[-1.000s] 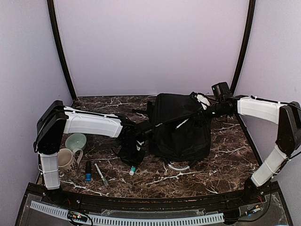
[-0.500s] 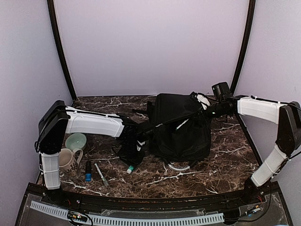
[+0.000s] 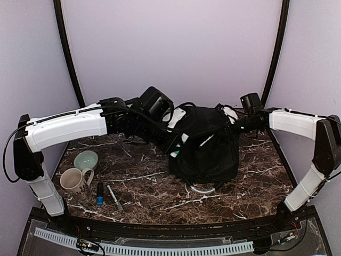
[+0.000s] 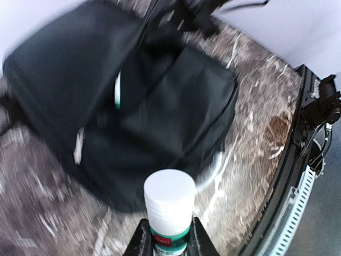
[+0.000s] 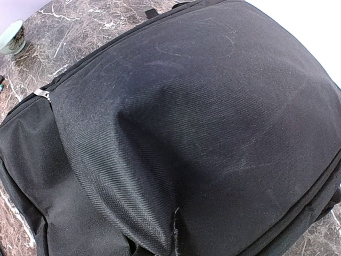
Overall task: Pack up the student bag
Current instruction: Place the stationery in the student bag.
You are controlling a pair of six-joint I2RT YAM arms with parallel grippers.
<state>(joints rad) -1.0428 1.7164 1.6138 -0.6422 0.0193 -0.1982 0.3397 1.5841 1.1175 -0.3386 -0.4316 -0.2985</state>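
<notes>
The student bag (image 3: 205,152) is a big black backpack lying right of the table's middle. My left gripper (image 4: 168,242) is shut on a glue stick (image 4: 169,205) with a white cap and green label, held in the air above the bag (image 4: 106,96). In the top view the left gripper (image 3: 173,136) hangs at the bag's left edge. My right gripper (image 3: 234,125) is at the bag's far right corner. Its fingers are hidden in the right wrist view, where the bag's fabric (image 5: 213,106) is drawn up into a pinched fold. A white and green pen (image 4: 117,90) sticks out of the bag.
A mug (image 3: 74,180) and a pale green bowl (image 3: 86,159) stand at the near left. Beside them lie a blue-capped tube (image 3: 99,193) and a white marker (image 3: 114,197). The bag's white handle grip shows at the bag's near edge.
My left arm has lifted off the table left of the bag and swung up over it. The glue stick that lay on the table is now in its gripper. The right arm has stayed put.
</notes>
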